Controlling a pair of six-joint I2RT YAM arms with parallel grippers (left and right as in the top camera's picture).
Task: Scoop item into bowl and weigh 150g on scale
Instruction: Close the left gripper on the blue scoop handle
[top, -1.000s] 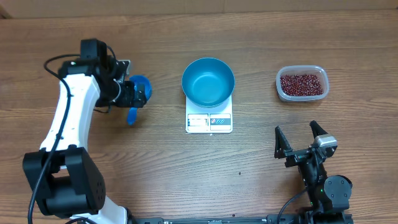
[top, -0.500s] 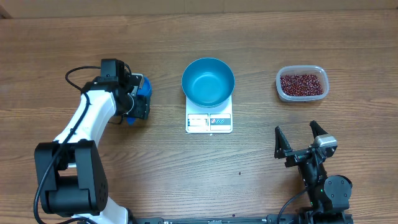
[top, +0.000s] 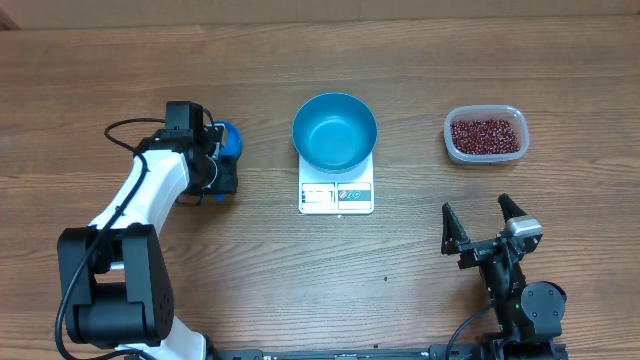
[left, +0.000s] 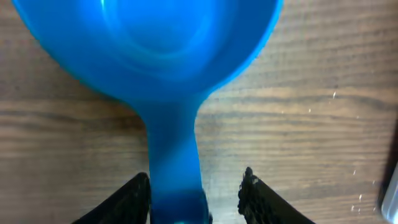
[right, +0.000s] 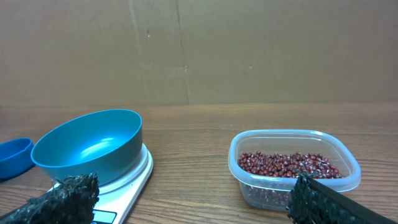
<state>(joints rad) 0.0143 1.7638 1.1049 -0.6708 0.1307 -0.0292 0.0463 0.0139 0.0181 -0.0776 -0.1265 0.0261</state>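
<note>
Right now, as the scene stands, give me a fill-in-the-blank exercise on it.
1. The bowl stands on the scale and is ____ inside.
2. The beans lie in the clear tub, to the robot's ____ of the scale.
3. The left gripper has its jaws either side of the blue scoop, at its ____.
4. The right gripper is open and holds ____.

Missing words: empty; right; handle; nothing.
</note>
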